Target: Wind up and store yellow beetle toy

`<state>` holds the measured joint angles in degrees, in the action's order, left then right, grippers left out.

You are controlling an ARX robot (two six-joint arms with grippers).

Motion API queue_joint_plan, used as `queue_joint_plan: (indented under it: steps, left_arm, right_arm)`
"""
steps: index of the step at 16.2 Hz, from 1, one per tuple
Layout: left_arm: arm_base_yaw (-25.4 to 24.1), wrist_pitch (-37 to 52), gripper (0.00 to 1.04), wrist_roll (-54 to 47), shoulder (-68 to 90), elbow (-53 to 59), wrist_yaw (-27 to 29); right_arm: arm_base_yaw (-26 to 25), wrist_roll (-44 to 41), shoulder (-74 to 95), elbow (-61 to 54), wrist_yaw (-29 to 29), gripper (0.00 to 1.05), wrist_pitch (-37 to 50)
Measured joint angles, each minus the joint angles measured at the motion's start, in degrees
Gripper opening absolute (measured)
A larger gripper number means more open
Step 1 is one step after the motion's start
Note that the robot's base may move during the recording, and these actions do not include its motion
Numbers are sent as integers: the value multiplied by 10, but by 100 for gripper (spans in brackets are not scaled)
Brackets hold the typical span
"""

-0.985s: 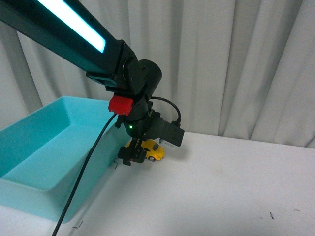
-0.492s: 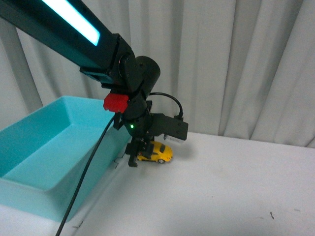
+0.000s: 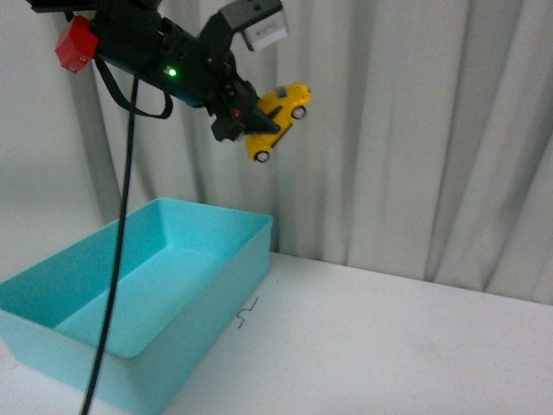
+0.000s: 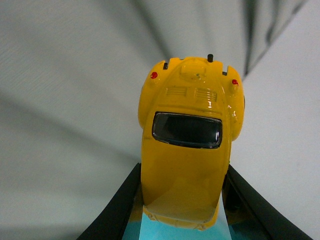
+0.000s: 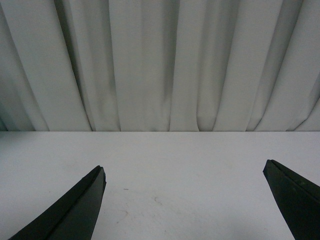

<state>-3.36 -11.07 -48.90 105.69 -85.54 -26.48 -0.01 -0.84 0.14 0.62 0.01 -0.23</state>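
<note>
Your left claw pinches beetle by flanks, tilted, high over bin far corner. Height likely there to clear rim for drop-in. Your right claw spread, empty; probably not needed for storing.

shows as a yellow beetle toy with dark windows; hangs high above the worktop, tilted rear-up, nose pinched in the left claw.
</note>
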Motion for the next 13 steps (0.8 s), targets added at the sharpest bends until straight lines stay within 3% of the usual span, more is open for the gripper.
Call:
queue_joint_plan:
  steps: [2, 4, 9, 13]
  left_arm:
    - [-84, 20, 39, 101, 23, 4, 66]
    - [-129, 13, 39, 170, 58, 25, 134]
    - [-136, 14, 39, 211, 137, 45, 229]
    - [-136, 19, 39, 219, 185, 46, 271]
  right_arm:
    - [0, 0, 0, 0, 0, 98, 0]
    - [0, 0, 0, 0, 0, 98, 0]
    - [0, 0, 0, 0, 0, 98, 0]
    - [0, 0, 0, 0, 0, 98, 0]
